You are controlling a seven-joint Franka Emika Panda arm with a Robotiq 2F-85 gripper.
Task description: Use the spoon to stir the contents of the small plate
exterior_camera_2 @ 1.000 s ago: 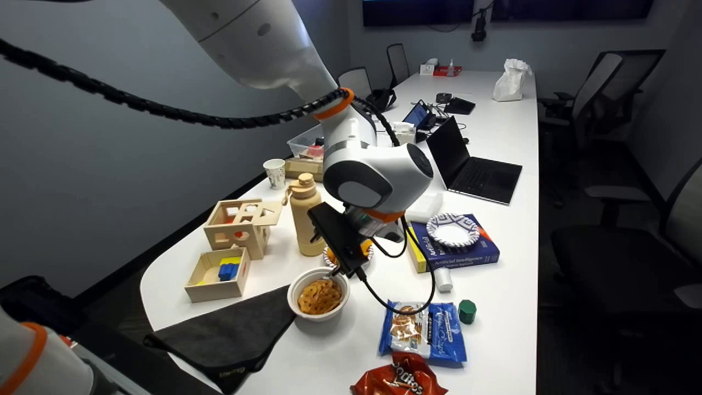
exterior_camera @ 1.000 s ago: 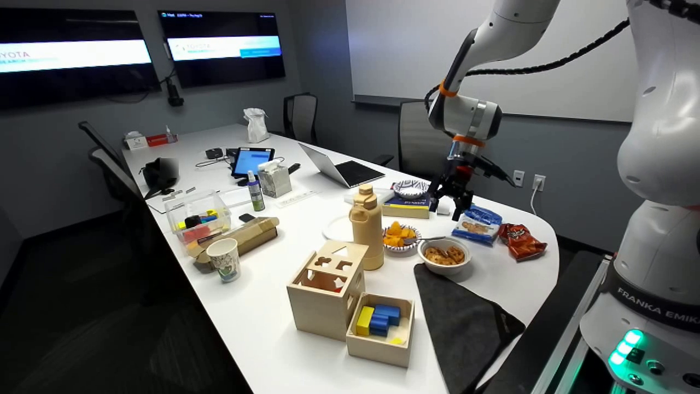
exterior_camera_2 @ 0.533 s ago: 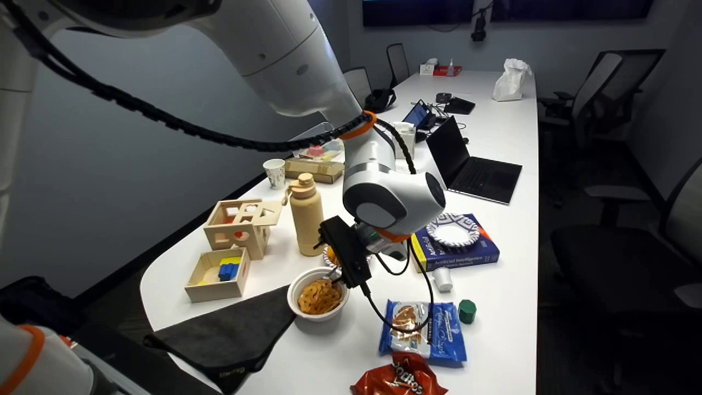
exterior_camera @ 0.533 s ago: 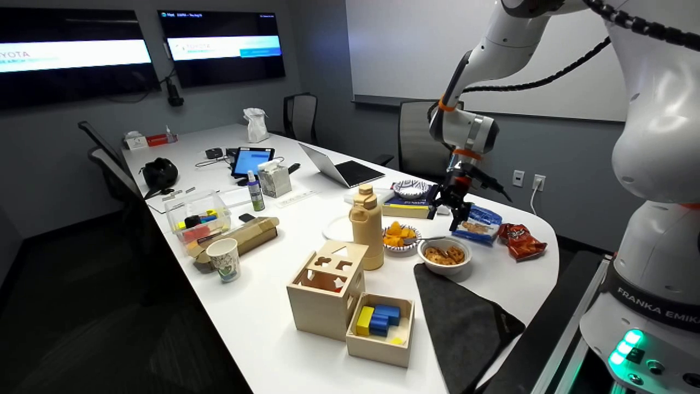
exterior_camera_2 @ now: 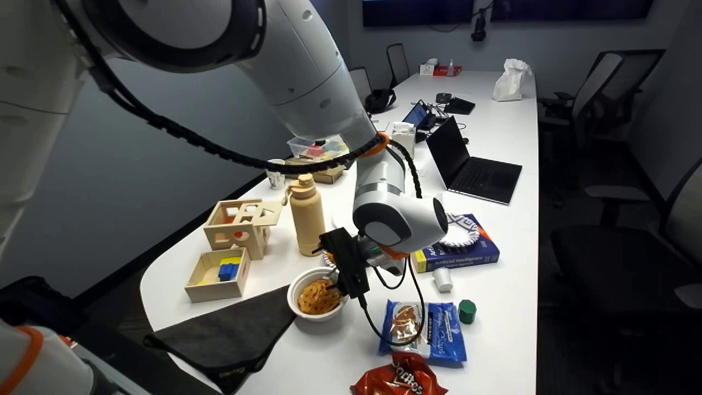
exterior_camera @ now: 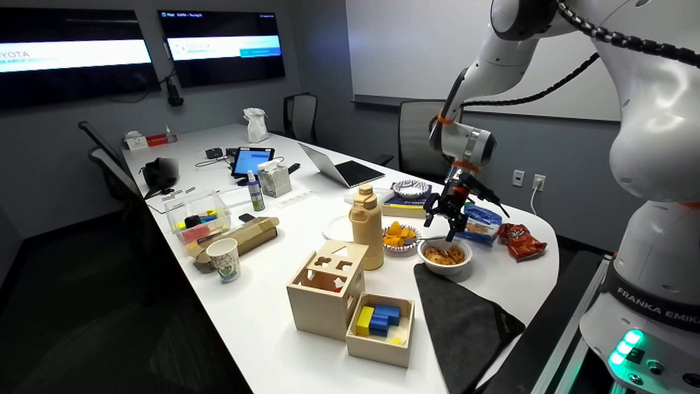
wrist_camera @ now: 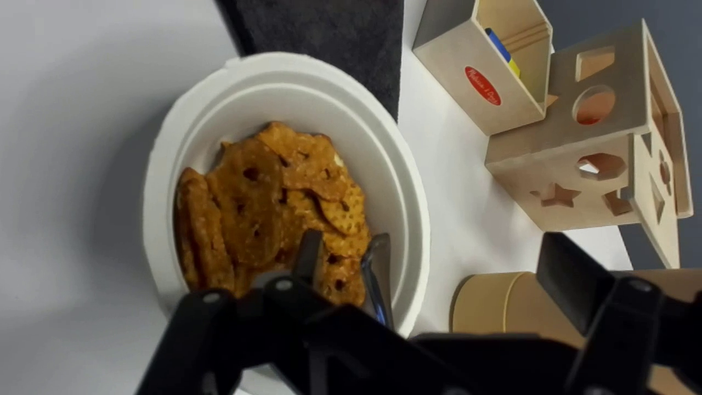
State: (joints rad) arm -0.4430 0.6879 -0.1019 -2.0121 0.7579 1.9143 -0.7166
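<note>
White bowl [exterior_camera: 445,269] is holding pretzel crisps [wrist_camera: 247,203], gripper [exterior_camera: 439,231] hovering jaws-spread above its rim, small plate [exterior_camera: 402,249] of orange chunks [exterior_camera: 396,232] sitting just beside bowl, spoon [exterior_camera: 431,238] reaching over bowl from plate.

The table [exterior_camera: 257,309] is brightly lit in both exterior views, while the floor [exterior_camera: 109,306] is left dark. In the wrist view, soft shadow is cast on the table, and the fingers [wrist_camera: 575,282] are blurred.
</note>
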